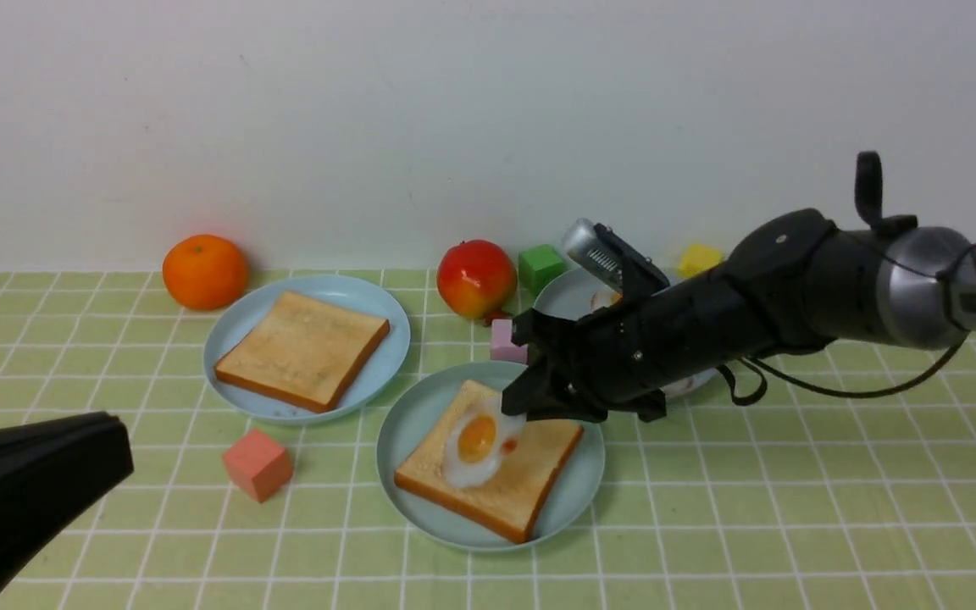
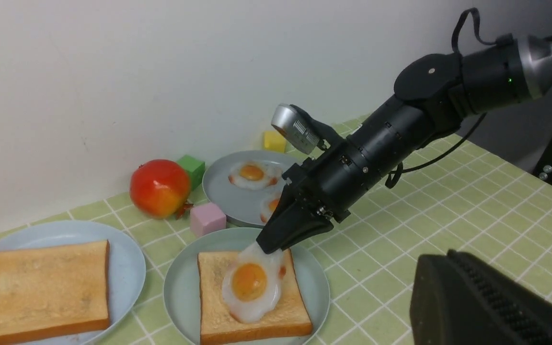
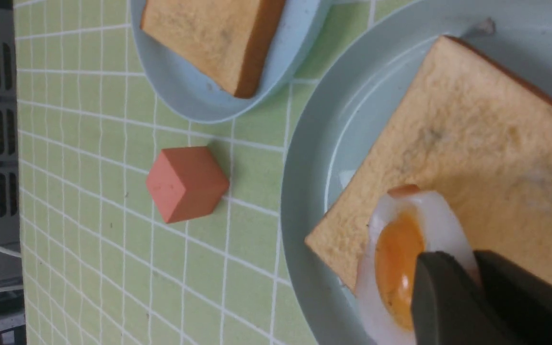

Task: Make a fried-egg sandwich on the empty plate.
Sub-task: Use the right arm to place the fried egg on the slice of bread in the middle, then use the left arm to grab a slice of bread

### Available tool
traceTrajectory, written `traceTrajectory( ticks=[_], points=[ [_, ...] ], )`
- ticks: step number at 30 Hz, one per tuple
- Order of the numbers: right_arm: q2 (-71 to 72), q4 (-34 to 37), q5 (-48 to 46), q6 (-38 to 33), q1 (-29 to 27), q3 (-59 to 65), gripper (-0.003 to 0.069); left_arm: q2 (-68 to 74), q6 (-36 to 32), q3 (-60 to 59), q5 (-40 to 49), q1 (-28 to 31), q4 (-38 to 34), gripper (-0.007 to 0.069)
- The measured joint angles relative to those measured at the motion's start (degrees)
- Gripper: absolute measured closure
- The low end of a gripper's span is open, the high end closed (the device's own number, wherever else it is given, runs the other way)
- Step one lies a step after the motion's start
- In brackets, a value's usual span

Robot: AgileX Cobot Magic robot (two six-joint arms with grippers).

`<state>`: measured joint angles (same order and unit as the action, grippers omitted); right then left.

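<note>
In the front view, the right tool (image 1: pixel 515 407) is clamped on the edge of a fried egg (image 1: pixel 478 440) with a white rim and an orange yolk. The egg is over a slice of toast (image 1: pixel 530 474), which lies on the pale mint-teal plate (image 1: pixel 403 508). Farther back and to the left, a second slice of toast (image 1: pixel 306 343) lies on the sky-blue plate (image 1: pixel 238 318), with an orange (image 1: pixel 205 272) just beside that plate. A red-orange block (image 1: pixel 257 464) sits on the green, white-lined tabletop (image 1: pixel 759 525), in front of the sky-blue plate. Behind the mint-teal plate are a pink block (image 1: pixel 507 341), a red pomegranate (image 1: pixel 477 280) and a green block (image 1: pixel 541 268). The bluish-grey plate (image 1: pixel 560 292) is partly hidden by the right arm (image 1: pixel 708 313), and a yellow block (image 1: pixel 700 259) is behind it. The dark left tool (image 1: pixel 39 500) reaches in at the near left.

In the left wrist view, the left tool (image 2: pixel 453 256) has its fingers together, with nothing between them. Two more fried eggs (image 2: pixel 252 172) lie on the bluish-grey plate, one partly hidden by the right tool.

In the right wrist view, the right tool's fingers pinch the egg's white, and the egg is tilted above the toast.
</note>
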<state>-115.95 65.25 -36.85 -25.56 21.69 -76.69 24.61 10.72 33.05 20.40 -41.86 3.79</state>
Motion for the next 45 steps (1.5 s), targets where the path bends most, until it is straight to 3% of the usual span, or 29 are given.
traceTrajectory(
  ticks=[6,13,16,19,22,23,24,25,27,29,34,42,45],
  points=[
    [-0.53,-2.46,2.95,0.11,0.00,0.00,0.0519,0.00,0.00,0.00,0.00,0.00,0.00,0.0620],
    [1.23,-11.29,6.17,0.11,-2.96,0.00,0.0255,0.00,0.09,0.00,1.38,0.00,-0.12,0.0609],
    [3.89,-14.10,3.81,0.11,-5.33,0.00,0.0229,0.33,0.60,0.00,3.12,0.00,-0.32,0.0608],
    [10.19,-20.37,-3.72,0.83,-8.60,0.00,0.0267,3.42,4.81,0.00,5.59,0.00,-0.44,0.0608],
    [16.68,-27.70,-11.06,4.02,-9.51,0.00,0.0365,9.60,9.23,0.00,6.63,0.00,0.52,0.0607],
    [18.76,-30.16,-13.29,5.34,-9.58,0.00,0.0404,12.71,10.62,0.19,6.88,0.00,1.26,0.0607],
    [23.43,-34.83,-17.82,8.46,-9.52,0.00,0.0493,18.16,12.42,1.13,7.50,0.00,2.64,0.0607],
    [23.94,-35.38,-17.82,8.46,-9.51,0.00,0.0493,18.88,12.42,1.30,7.50,0.00,2.64,0.0607],
    [30.39,-41.85,-21.98,12.88,-8.56,0.00,0.0607,28.52,14.45,5.07,8.78,0.00,5.51,0.0622],
    [34.21,-44.75,-23.63,15.43,-7.58,0.00,0.0659,35.12,14.80,8.65,9.54,0.19,7.07,0.0638],
    [44.42,-47.90,-27.22,17.85,-3.43,0.14,0.0669,50.80,13.36,19.08,9.83,5.63,7.30,0.0638],
    [60.05,-48.25,-28.56,17.85,-0.07,8.26,0.0652,71.41,-2.22,36.11,11.68,19.03,-3.79,0.0638],
    [65.40,-48.85,-27.57,17.79,-0.01,12.81,0.0648,77.82,-4.34,42.68,14.08,21.49,-4.88,0.0636]
  ],
)
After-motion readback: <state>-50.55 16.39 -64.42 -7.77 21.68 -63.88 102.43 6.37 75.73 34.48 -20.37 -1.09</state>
